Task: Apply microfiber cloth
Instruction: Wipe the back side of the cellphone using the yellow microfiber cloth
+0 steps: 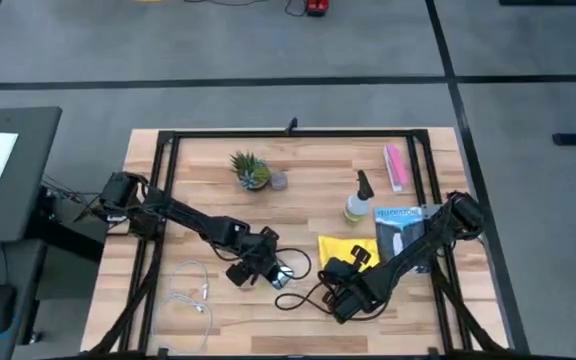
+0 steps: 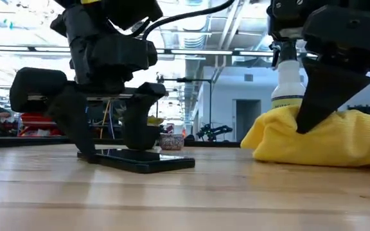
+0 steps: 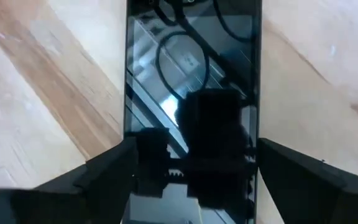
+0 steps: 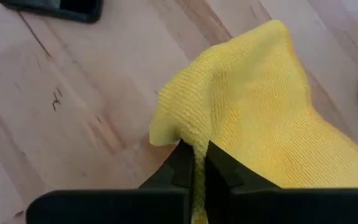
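Observation:
The black smartphone [image 1: 282, 280] lies flat on the wooden table, screen up, near the middle front. My left gripper [image 3: 194, 168] stands over it, one finger on each long side. The yellow microfiber cloth [image 1: 344, 250] lies bunched on the table to the phone's right, in front of the spray bottle. My right gripper [image 4: 199, 165] is shut on the cloth's near corner; in the low view its dark finger [image 2: 320, 102] points down into the cloth [image 2: 339, 138]. My left gripper has its two fingers against the phone's two long edges [image 3: 130, 149], coming from above and lying across the phone. The phone stays flat on the table [image 2: 146, 160]. My right gripper pinches a raised fold of the cloth [image 4: 194, 140] near its corner between its two fingers, slanting down from above. One layer or several, I cannot tell. The rest of the cloth lies slack on the table.
A spray bottle [image 1: 356, 205] stands just behind the cloth, and a blue-and-black packet [image 1: 403, 225] lies to its right. A pink packet [image 1: 396, 165] and a small potted plant [image 1: 250, 170] stand farther back. White cable [image 1: 193, 290] lies front left.

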{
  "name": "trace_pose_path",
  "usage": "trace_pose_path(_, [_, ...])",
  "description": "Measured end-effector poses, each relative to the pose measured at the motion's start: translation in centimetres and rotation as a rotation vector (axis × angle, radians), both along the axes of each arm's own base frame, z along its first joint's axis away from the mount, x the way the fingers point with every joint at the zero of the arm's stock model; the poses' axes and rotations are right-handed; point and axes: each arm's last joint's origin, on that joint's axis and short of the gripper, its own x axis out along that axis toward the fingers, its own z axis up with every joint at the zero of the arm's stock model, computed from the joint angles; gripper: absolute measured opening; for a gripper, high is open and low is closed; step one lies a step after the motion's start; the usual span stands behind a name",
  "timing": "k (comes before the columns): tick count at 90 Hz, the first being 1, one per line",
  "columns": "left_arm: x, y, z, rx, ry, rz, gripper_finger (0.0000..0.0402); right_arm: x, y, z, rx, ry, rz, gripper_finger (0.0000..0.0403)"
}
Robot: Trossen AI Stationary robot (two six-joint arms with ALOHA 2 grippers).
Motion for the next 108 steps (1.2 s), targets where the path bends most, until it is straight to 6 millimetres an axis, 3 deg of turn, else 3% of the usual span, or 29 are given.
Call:
trace_pose_path(30, [0.2, 0.0, 0.1, -0.013, -0.015, 0.022, 0.0304, 0.1, 0.0, 0.0, 0.003, -0.005, 0.004, 0.0])
trace_pose_path(54, [1.3, -0.6, 1.8, 0.003, -0.051, 0.029, 0.0304, 0.1, 0.0, 0.0, 0.001, -0.003, 0.008, 0.0011])
trace_pose_path(69, [1.2, -0.5, 2.4, 0.039, 0.012, -0.022, 0.0305, 0.1, 0.0, 0.0, 0.001, -0.004, 0.008, 0.0012])
trace_pose_path(108, [1.5, 0.5, 2.5, 0.023, 0.017, 0.031, 0.0348, 0.1, 0.1, 0.0, 0.005, -0.009, 0.011, 0.0013])
